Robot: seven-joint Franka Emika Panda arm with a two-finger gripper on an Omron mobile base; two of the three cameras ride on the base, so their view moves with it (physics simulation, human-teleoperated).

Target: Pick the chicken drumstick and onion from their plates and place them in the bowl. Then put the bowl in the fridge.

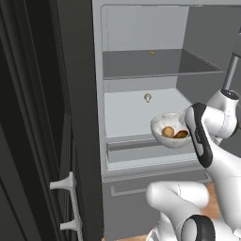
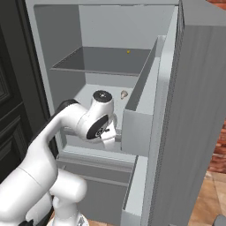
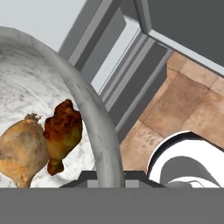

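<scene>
An open fridge [image 1: 141, 117] with a pale grey interior stands ahead of the robot, dark cabinetry on the left and the fridge door [image 2: 194, 123] standing open on the right. The white arm reaches in at the height of the middle shelf [image 1: 127, 117], carrying a white marbled bowl [image 1: 170, 129] held in the fridge opening, above the shelf's front edge and the drawer front below it; whether the bowl touches the shelf cannot be told. The gripper [image 3: 109, 177] is clamped on the bowl's rim, its fingers drawn tight with the wall between them, though the fingertips themselves are largely hidden by the rim. Inside the bowl lie the tan-golden onion [image 3: 22, 151] and the darker orange-brown chicken drumstick [image 3: 62, 133], touching side by side. A small pale object [image 1: 148, 97], too small to identify, sits near the back of the middle shelf, and a tiny yellow speck [image 1: 152, 52] rests on the upper shelf. Tan floor tiles [image 3: 175, 105] show below the fridge.
</scene>
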